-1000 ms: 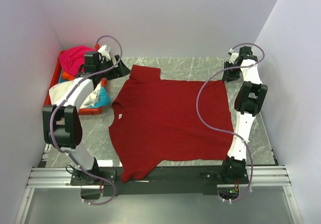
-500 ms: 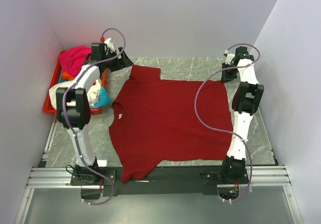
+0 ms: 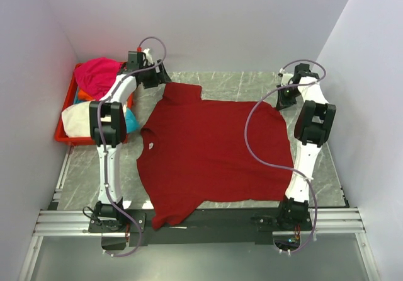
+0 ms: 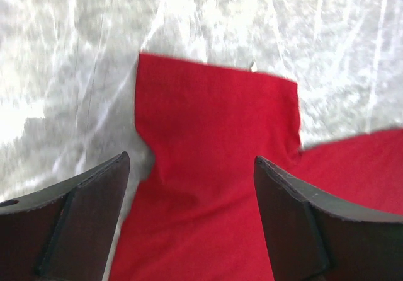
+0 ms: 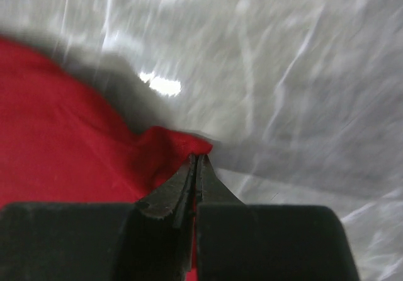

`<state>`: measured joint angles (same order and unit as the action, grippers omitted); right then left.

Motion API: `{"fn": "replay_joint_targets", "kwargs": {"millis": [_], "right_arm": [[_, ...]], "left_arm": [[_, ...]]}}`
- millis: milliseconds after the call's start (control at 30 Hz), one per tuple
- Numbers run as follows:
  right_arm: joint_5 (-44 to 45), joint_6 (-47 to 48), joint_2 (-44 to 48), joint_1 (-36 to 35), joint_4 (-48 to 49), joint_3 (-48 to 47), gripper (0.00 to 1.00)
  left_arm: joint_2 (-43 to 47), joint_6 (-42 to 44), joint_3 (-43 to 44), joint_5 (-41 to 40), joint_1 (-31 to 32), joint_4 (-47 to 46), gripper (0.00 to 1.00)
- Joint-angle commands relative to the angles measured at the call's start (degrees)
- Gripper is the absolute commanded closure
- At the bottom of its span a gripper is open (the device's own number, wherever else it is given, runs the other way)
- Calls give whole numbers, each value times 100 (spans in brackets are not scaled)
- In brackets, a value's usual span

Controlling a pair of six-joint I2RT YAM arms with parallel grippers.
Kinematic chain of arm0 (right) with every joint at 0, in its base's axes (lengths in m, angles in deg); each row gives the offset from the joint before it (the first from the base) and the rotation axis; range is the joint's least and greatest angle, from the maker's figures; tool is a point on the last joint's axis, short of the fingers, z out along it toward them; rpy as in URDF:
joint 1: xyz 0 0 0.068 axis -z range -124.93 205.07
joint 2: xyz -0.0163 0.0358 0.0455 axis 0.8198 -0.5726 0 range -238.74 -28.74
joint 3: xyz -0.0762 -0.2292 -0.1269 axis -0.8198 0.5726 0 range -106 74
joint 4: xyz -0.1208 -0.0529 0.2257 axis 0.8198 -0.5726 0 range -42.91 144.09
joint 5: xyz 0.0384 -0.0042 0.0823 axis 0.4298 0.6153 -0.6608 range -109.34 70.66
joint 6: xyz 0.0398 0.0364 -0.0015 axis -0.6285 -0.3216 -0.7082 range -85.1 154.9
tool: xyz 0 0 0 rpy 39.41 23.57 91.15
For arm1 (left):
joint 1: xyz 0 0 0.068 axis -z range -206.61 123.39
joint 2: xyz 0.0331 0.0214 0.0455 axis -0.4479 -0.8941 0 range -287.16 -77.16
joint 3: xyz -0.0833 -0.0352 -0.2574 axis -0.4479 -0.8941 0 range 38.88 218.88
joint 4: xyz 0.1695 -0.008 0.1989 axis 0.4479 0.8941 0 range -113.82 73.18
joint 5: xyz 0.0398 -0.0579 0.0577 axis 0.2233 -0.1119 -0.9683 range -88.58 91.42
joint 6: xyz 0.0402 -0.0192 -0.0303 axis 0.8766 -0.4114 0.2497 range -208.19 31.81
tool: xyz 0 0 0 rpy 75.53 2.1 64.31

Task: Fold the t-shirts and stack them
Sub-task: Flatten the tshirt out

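Pinched tight with the right gripper (image 5: 198,160) on the far right corner of the large dark red cloth t-shirt (image 3: 214,152), spread flat; hovering over its far sleeve with the left gripper (image 4: 192,161) spread wide. Heaped far left in a red plastic crate (image 3: 88,141): magenta cloth shirt (image 3: 94,73), cream-white cloth shirt (image 3: 75,118). Underneath, grey marbled tabletop (image 3: 239,82); around, pale walls (image 3: 189,22).

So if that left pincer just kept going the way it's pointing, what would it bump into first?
The left pincer would most likely meet the dark red t-shirt's sleeve, flat on the table ahead of its open jaws; the gap is hard to judge.
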<state>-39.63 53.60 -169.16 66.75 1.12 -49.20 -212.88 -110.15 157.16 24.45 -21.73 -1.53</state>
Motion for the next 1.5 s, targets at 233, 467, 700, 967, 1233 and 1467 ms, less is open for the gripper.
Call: {"fn": "replay_joint_targets", "kwargs": {"millis": [233, 467, 700, 967, 1233, 1467], "right_arm": [[-756, 274, 1227, 36, 156, 1157, 100], [-888, 415, 1552, 36, 243, 1763, 100], [-1029, 468, 1842, 53, 278, 2142, 100], [-1240, 442, 2001, 62, 243, 2318, 100], [-1328, 450, 2238, 62, 349, 2660, 100], [-1381, 503, 2475, 89, 437, 3003, 100]], "left_arm": [[-1105, 499, 1812, -1239, 382, 400, 37], [-1343, 534, 1786, -1511, 425, 145, 43], [-1475, 604, 1830, -1722, 513, 109, 55], [-1545, 912, 1892, -1801, 654, 847, 71], [-633, 930, 418, -2004, 663, 778, 100], [730, 596, -1622, -1810, 663, 190, 100]]}}
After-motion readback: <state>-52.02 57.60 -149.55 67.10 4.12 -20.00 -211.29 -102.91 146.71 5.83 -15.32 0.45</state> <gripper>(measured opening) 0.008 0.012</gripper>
